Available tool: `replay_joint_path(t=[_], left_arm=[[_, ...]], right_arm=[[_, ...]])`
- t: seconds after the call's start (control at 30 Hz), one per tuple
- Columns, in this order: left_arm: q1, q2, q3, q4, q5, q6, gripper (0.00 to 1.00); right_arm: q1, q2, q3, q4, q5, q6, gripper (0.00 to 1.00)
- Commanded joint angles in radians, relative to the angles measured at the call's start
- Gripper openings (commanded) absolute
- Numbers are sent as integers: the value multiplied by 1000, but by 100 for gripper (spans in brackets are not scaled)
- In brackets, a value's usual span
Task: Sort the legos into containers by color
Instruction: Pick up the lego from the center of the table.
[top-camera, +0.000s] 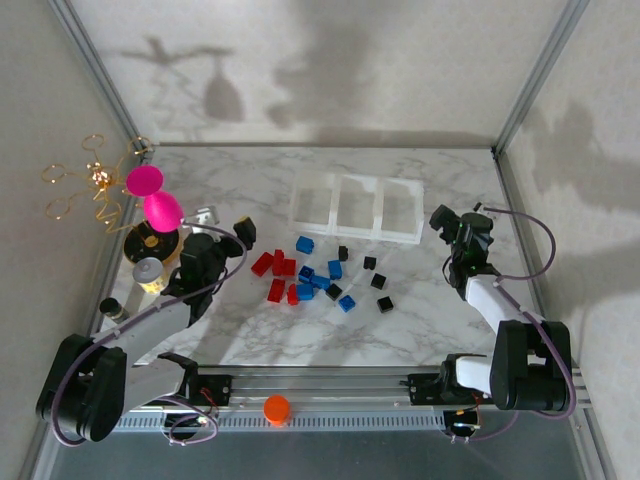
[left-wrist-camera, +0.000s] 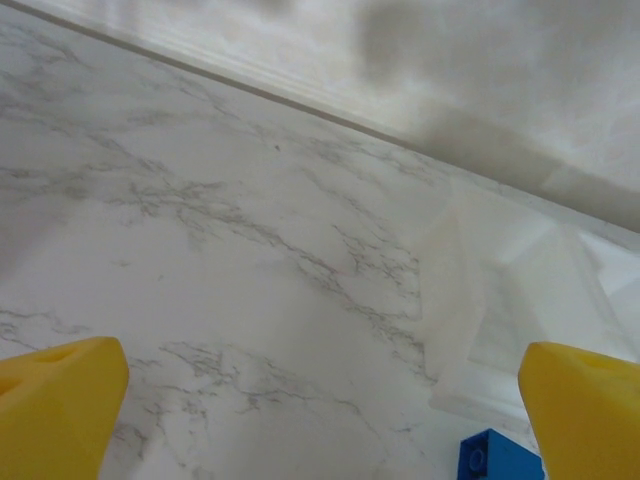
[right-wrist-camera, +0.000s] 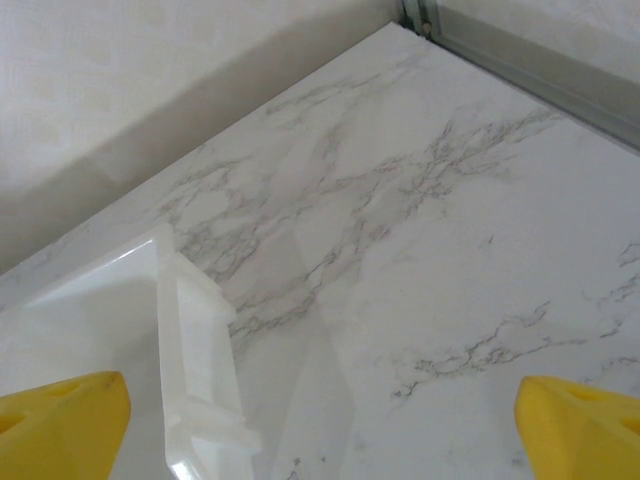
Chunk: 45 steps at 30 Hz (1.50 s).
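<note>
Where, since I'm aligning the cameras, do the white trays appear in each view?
Top external: trays upper centre, beyond the bricks.
Left wrist: trays at right, above a blue brick.
Right wrist: trays at lower left, one corner.
Shared landmark: the marble tabletop.

At the marble tabletop's (top-camera: 430, 330) left edge stood a pink goblet-shaped ornament (top-camera: 162, 210), with gold wire loops (top-camera: 80, 185) spreading out past the far-left corner. A small grey canister (top-camera: 148, 271) sat just nearer. An orange round cap (top-camera: 276, 408) rested on the metal rail (top-camera: 330, 385) along the near edge.
</note>
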Motion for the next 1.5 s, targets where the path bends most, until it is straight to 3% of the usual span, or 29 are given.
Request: replay_joint_path(t=[0.0, 0.27, 0.5, 0.73, 0.97, 1.2, 1.47], left_arm=[[-34, -32, -23, -7, -36, -46, 99], [-105, -86, -76, 27, -7, -162, 99], [-250, -97, -25, -43, -4, -209, 99], [-365, -81, 53, -105, -5, -208, 99], [-455, -23, 116, -106, -108, -139, 99], [-532, 21, 184, -110, -191, -68, 99], [-543, -3, 174, -100, -206, -56, 99]], right_arm=[[-2, -21, 43, -35, -40, 25, 99], [70, -16, 98, -211, -112, 9, 99], [207, 7, 149, -412, -165, -31, 99], [362, 31, 176, -566, -120, -51, 99], [477, 148, 224, -612, -133, -36, 98], [547, 275, 296, -600, -74, 4, 86], [595, 392, 365, -580, -13, 22, 67]])
